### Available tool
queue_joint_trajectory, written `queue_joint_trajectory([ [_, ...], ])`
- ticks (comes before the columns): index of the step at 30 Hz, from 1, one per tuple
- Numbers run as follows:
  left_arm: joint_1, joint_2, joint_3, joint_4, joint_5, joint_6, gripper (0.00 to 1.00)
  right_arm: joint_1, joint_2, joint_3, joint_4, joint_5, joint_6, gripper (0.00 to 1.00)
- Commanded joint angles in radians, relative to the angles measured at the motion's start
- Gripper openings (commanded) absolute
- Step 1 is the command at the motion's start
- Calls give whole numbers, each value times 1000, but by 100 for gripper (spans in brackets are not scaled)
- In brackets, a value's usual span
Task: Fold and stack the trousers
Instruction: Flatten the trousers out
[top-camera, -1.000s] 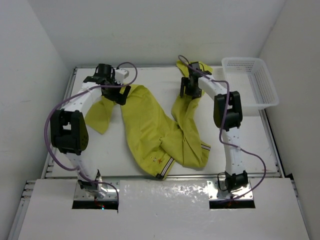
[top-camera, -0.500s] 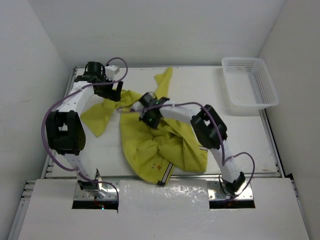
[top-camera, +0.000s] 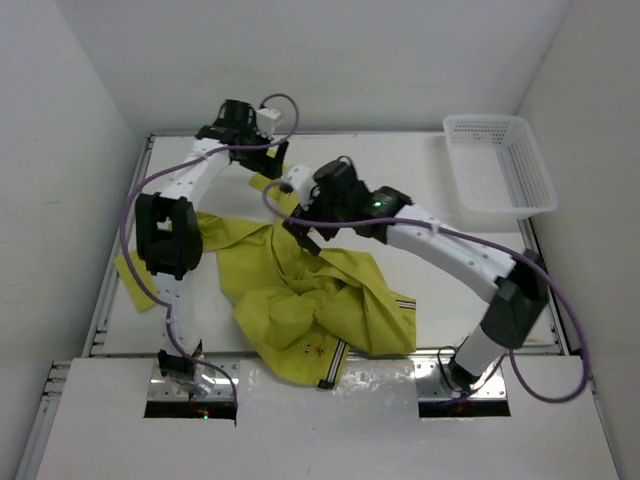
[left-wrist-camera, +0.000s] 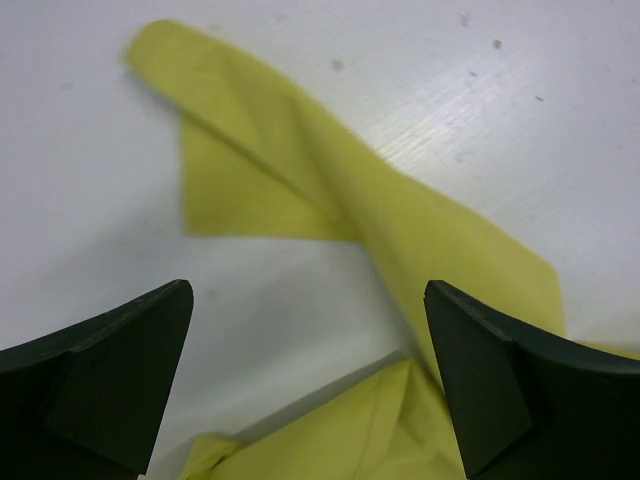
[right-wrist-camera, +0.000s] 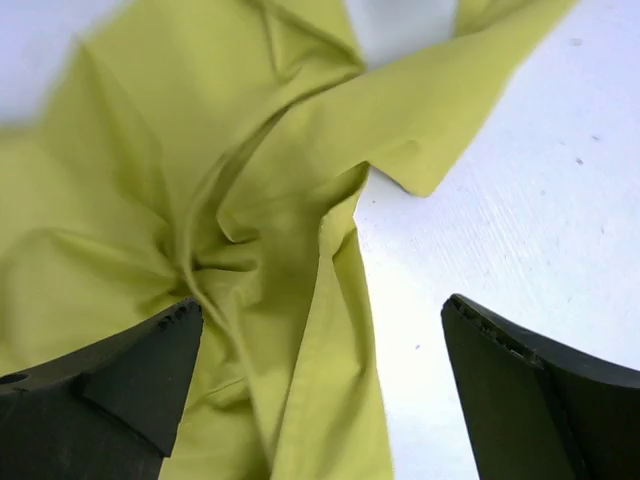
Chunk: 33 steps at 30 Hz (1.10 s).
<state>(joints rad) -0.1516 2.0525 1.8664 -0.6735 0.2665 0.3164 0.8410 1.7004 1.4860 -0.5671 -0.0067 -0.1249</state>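
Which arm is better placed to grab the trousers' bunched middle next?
Right: its open fingers hover directly over the crumpled middle of the trousers; the left fingers are over a far leg end.

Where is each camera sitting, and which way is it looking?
Top external: high above and behind the arms, looking down at the table, trousers and white mesh basket; left arm and right arm show.
Left wrist: on the left arm, looking down past the open left gripper at a trouser leg.
Right wrist: on the right arm, looking down past the open right gripper at bunched cloth.
Shared: all see the trousers and table.
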Motion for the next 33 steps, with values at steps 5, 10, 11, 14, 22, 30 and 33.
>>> queue_joint_trajectory([
  [5, -144, 260, 197, -57, -225, -13, 100, -391, -307, -335, -71, -38, 634, 88],
  [10, -143, 322, 246, -41, -329, -59, 100, -487, -475, -670, -119, 34, 807, 83],
  [11, -143, 322, 240, -43, -323, -59, 100, -493, -510, -703, -116, 43, 820, 82],
  [14, -143, 319, 194, -49, -271, -63, 98, -499, -518, -849, -55, 50, 847, 81],
  [22, -143, 276, 54, -41, -207, -51, 61, -500, -349, -961, 119, -56, 858, 82],
  [30, -91, 227, 140, -70, -188, -19, 0, -522, -163, -882, 289, -213, 869, 0],
  [33, -18, 207, 306, -75, -193, -20, 0, -589, -133, -740, 293, -211, 852, 0],
])
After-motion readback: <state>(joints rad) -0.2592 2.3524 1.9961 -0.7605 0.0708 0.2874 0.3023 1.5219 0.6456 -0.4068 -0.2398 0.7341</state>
